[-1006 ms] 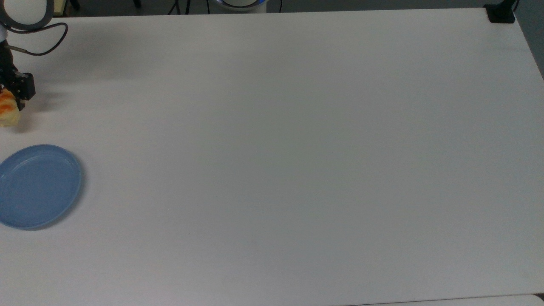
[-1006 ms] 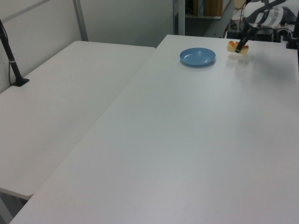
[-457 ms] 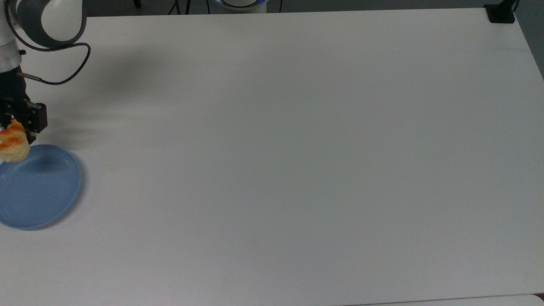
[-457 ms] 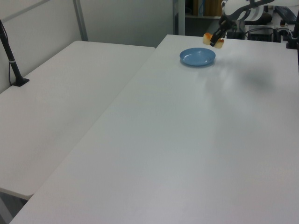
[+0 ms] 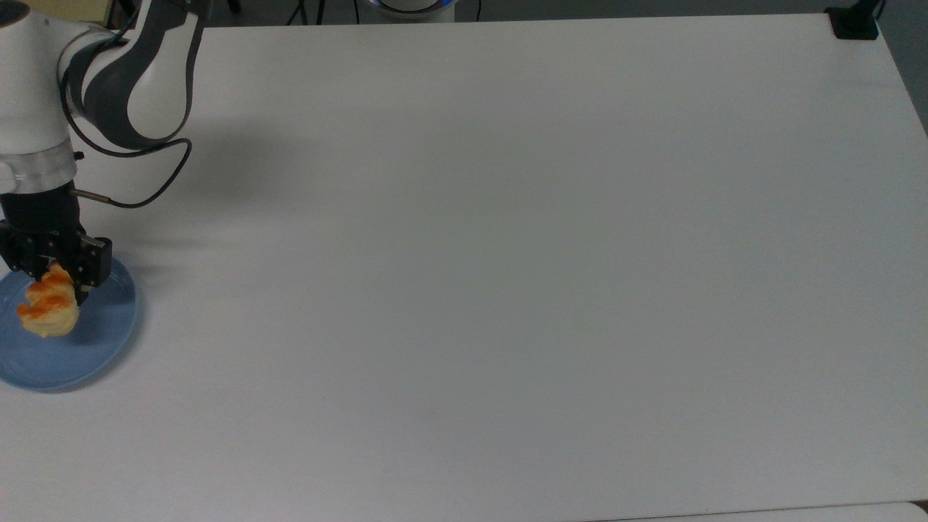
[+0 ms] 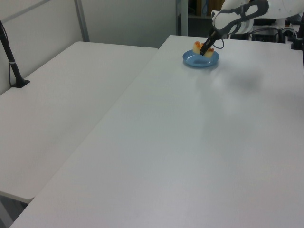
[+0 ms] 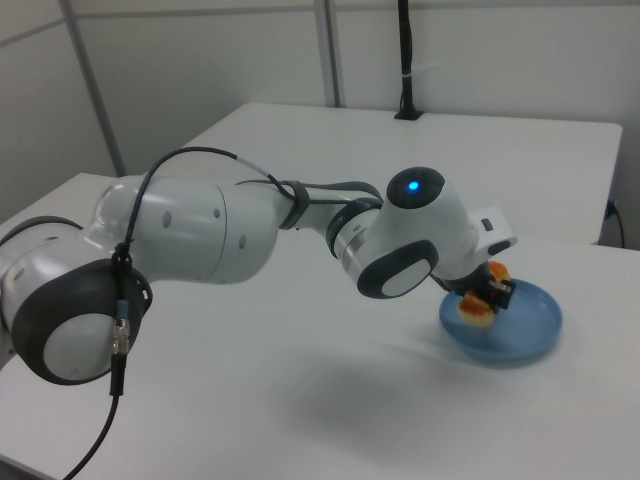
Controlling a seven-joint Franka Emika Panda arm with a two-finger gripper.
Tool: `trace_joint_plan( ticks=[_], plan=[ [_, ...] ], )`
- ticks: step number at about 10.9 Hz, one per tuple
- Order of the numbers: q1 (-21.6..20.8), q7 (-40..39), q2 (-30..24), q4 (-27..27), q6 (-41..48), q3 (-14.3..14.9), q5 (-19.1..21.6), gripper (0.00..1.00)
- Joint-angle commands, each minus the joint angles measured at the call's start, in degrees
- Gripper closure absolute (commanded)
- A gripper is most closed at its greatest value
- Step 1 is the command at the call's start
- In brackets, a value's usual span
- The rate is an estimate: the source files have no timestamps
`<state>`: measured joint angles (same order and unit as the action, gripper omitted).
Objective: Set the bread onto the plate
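My claw and the bread hide part of the plate (image 7: 520, 330) in the right view; the top view's left edge cuts its rim off. My claw (image 5: 54, 279) is clamped on the bread (image 5: 49, 308), a pale-yellow bun with orange stripes, over the light-blue plate. Can't tell if the bread touches it. The plate sits on the white worktop (image 5: 507, 254).

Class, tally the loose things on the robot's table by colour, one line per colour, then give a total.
Light blue: 1, the plate
Pale yellow with orange stripes: 1, the bread, held in the pincer above the plate
Total: 2
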<state>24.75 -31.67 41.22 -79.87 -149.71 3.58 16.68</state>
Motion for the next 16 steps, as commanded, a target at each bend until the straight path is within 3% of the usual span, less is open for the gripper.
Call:
trace_joint_plan(
  ticks=[1,2,4,5,7,9,10,13,16],
  plan=[
    [-1.3,1.9,2.4,2.2,-1.0,1.3,-0.9,0.44],
    [-1.3,2.0,2.4,1.9,-1.4,1.3,-1.6,0.27],
    [-1.3,2.7,2.3,1.8,-1.5,2.0,-2.2,0.04],
    [-1.3,2.8,2.3,1.7,-1.8,2.0,-2.4,0.0],
    [-1.2,3.3,1.2,1.0,-1.9,2.0,-2.3,0.0],
    [-0.6,6.9,-6.5,-4.1,-0.2,2.2,-2.4,0.0],
    [-0.6,8.4,-11.3,-6.7,4.9,2.2,-2.4,0.0],
    [-1.1,18.0,-23.9,-7.0,31.0,3.8,-5.6,0.0],
    [-1.5,21.0,-35.7,-7.1,50.7,3.7,-6.2,0.0]
  ],
)
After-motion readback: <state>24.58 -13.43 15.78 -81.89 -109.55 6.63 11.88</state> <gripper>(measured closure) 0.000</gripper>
